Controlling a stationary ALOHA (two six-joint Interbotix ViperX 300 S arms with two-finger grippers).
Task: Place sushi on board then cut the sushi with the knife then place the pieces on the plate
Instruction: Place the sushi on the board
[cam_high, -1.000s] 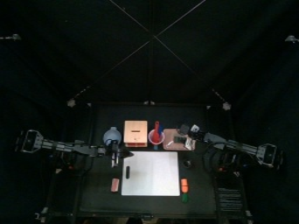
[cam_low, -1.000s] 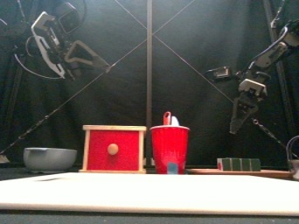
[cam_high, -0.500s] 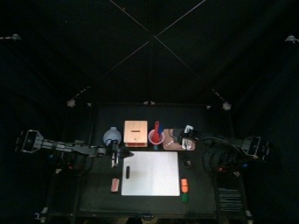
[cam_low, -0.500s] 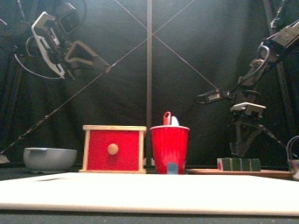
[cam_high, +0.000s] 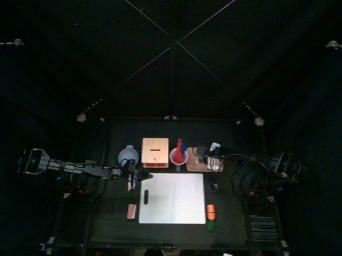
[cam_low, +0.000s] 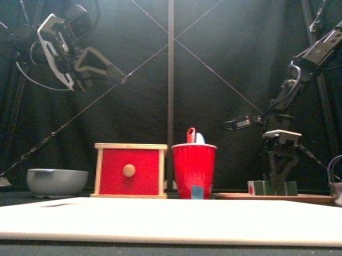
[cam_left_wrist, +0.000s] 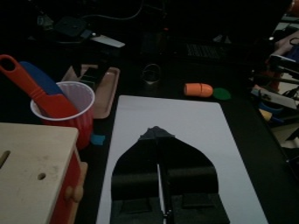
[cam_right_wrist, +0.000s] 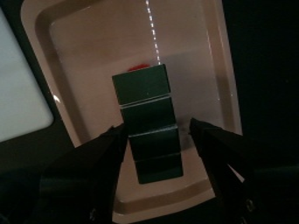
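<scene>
**Q:** Where is the sushi roll?

**A:** It lies on the pink tray, back right of the tabletop. It is not yet on the white board. The blocks appear joined.

**Q:** What has changed?

**A:** Over the last second the right claw has dropped from high above to just over the tray. It is released, with one jaw on each side of the roll and not closed on it. Judgement: pickup is about to begin, and the first step remains undone.

**Q:** And the left side?

**A:** The left claw hangs high above the board's left edge, clenched on nothing. The knives sit in the red cup.

**Q:** Any writing?

**A:** No brand, label or text is readable on any item.
</scene>
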